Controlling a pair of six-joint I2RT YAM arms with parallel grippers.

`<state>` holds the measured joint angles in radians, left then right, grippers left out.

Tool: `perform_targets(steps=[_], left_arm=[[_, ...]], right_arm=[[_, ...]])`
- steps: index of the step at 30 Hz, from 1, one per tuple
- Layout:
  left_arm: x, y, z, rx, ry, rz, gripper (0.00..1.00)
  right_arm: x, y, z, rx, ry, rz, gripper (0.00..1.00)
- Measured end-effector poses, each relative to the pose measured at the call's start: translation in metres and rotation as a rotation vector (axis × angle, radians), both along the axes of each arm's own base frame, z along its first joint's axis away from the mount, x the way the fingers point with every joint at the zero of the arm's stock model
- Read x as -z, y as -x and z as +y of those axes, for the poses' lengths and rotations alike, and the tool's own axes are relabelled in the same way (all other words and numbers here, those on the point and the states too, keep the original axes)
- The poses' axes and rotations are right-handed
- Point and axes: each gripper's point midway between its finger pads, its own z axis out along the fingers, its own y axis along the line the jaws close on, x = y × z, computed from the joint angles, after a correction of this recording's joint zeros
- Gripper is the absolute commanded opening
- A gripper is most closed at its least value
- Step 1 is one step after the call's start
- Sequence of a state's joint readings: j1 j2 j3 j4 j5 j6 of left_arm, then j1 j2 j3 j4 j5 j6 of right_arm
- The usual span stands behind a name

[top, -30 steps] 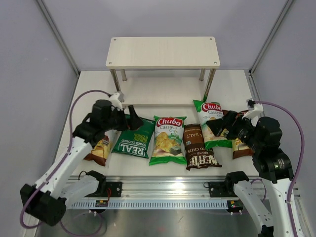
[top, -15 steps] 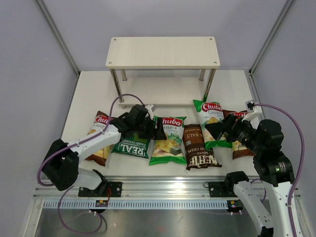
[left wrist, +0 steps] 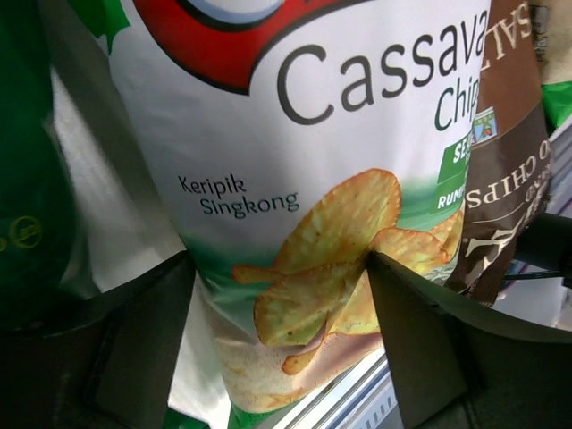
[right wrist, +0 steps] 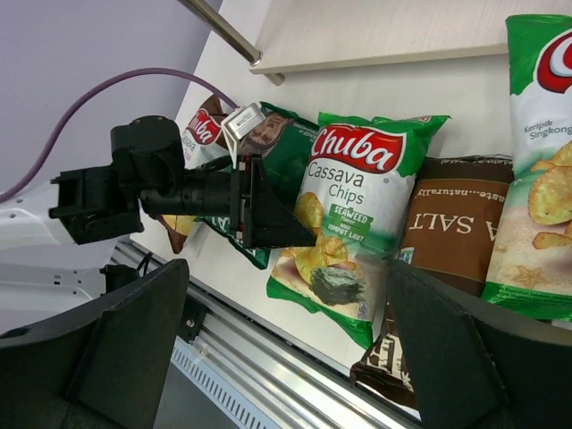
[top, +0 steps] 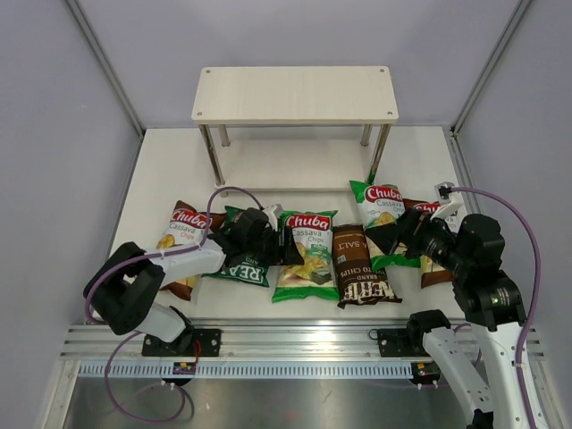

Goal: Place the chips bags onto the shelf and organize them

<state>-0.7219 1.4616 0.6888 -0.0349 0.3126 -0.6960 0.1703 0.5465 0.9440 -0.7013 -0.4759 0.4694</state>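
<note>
Shelf (top: 295, 94) stands at the far side of the table (top: 179, 161), top board bare. All the bags lie flat in a row on the near side, none up yet.

Middle green bag (top: 307, 255) is the one in play. Left gripper (top: 291, 243) lies low at its left edge, jaws apart, not pinching yet. Right gripper (top: 393, 234) hangs wide open w/ nothing in it, by the right green bag (top: 380, 214).

What could go wrong:
- Bag is puffy & slick, so a pinch on the fat part may slip off or crush the chips.
- Dark green bag (top: 239, 259) sits under the left arm, so it could get dragged along.
- Brown bag (top: 359, 268) lies right up against the other side & may get shoved.
- Shelf legs look thin; a bump could knock it.
</note>
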Motion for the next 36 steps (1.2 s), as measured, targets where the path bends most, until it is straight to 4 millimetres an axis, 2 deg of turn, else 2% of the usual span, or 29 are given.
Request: perform_targets(steps=[1,3,5,7,8,11,13,21,25,31,33,36], left_arm=[[0.001,0.001,-0.002,-0.002,0.023,-0.002,0.67],[0.0,0.002,-0.007,-0.008,0.07,-0.011,0.62],[-0.003,0.002,-0.012,-0.013,0.109,-0.023,0.47],[-0.008,0.002,-0.016,-0.015,0.147,-0.034,0.39],[-0.013,0.002,-0.018,-0.016,0.164,-0.042,0.28],[-0.028,-0.001,-0.025,-0.02,0.215,-0.076,0.15],[-0.035,-0.001,-0.025,-0.029,0.232,-0.092,0.1],[-0.041,0.002,-0.011,-0.099,0.237,-0.108,0.01],[-0.054,0.005,-0.002,-0.12,0.251,-0.141,0.0],[-0.113,0.005,0.002,-0.132,0.38,-0.267,0.0],[-0.134,0.007,0.004,-0.13,0.431,-0.316,0.0],[-0.155,0.011,0.007,-0.128,0.475,-0.364,0.0]], right_arm=[[0.0,0.0,0.001,-0.006,-0.004,0.003,0.99],[0.0,0.0,0.003,-0.014,-0.012,0.005,1.0],[0.0,-0.001,0.004,-0.019,-0.021,0.003,0.99],[0.0,-0.001,0.006,-0.026,-0.029,0.006,0.99],[0.0,-0.001,0.007,-0.031,-0.032,0.006,0.99],[0.003,-0.001,0.01,-0.053,-0.041,0.007,1.0],[0.009,-0.002,0.013,-0.066,-0.047,0.014,0.99],[0.051,-0.011,0.022,-0.102,-0.077,0.112,0.99],[0.067,-0.014,0.028,-0.121,-0.115,0.144,0.98],[0.092,-0.012,0.039,-0.162,-0.211,0.208,0.97],[0.097,-0.011,0.044,-0.185,-0.246,0.224,0.96],[0.098,-0.005,0.054,-0.252,-0.298,0.239,0.96]])
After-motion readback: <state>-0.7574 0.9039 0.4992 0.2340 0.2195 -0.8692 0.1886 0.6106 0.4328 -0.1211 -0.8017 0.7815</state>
